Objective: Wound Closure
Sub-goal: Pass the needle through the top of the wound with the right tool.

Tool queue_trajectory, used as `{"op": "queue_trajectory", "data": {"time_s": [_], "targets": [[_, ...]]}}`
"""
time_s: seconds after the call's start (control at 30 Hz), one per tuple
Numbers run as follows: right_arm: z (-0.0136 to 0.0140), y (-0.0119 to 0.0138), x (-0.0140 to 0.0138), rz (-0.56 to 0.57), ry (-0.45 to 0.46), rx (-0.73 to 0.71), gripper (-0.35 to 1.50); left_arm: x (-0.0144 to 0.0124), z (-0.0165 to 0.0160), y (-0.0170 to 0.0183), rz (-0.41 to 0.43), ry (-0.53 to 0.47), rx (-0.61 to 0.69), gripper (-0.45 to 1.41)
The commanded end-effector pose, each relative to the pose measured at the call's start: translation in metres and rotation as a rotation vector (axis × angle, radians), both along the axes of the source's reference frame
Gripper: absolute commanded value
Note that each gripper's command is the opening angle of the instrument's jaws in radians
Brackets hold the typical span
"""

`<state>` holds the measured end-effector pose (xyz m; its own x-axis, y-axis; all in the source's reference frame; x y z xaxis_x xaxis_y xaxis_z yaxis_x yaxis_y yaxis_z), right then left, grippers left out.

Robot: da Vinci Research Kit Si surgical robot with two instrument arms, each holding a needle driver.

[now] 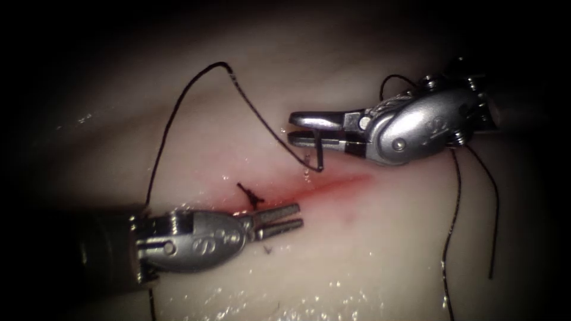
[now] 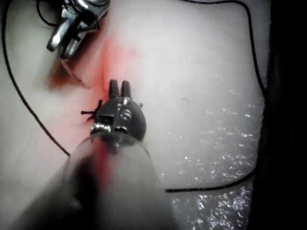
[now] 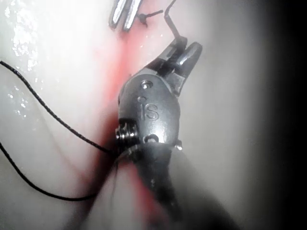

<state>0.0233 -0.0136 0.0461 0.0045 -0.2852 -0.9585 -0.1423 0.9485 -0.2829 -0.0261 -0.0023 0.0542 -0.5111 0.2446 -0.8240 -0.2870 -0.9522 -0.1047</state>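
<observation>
Right tool (image 1: pixel 295 129) sits above the cut (image 1: pixel 324 185), jaws clamped on the needle (image 1: pixel 319 151) near one end of its curve. The needle hangs down from the jaws, and its low end is close to the tissue (image 1: pixel 386 238) on the upper edge of the cut; whether it has entered I can't tell. The right wrist view shows the same grip, the dark curve crossing between the jaws (image 3: pixel 180 48).

Left tool (image 1: pixel 297 217) lies low at the left end of the cut, jaws slightly parted and holding nothing. Just above it a knot (image 1: pixel 251 195) with short cut ends stands on the wound line, near the red fluid (image 1: pixel 315 189).

Thread (image 1: pixel 178 113) runs from the needle up in a big arc, then down past the left tool's shaft. More strands hang by the right tool's wrist (image 1: pixel 455 214).

Risks as I judge them: the hold is far out along the curve, so the needle could twist in the jaws if pushed against firm tissue. That slack loop is close to both tools and could snag a wrist or tangle. The left jaws sit next to the knot and could catch its ends.
</observation>
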Motion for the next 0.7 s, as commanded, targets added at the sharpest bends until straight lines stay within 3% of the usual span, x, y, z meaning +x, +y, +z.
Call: {"op": "queue_trajectory", "data": {"time_s": [0.03, 0.7], "targets": [[0.0009, -0.0013, 0.0008, -0.005, 0.004, -0.014, -0.35, -0.0004, 0.0006, -0.0003, 0.001, -0.002, 0.002, -0.16], [0.003, -0.0063, -0.0003, -0.014, -0.089, -0.106, -0.35, 0.0006, 0.0, -0.0013, -0.009, 0.0, 0.015, -0.21]]}}
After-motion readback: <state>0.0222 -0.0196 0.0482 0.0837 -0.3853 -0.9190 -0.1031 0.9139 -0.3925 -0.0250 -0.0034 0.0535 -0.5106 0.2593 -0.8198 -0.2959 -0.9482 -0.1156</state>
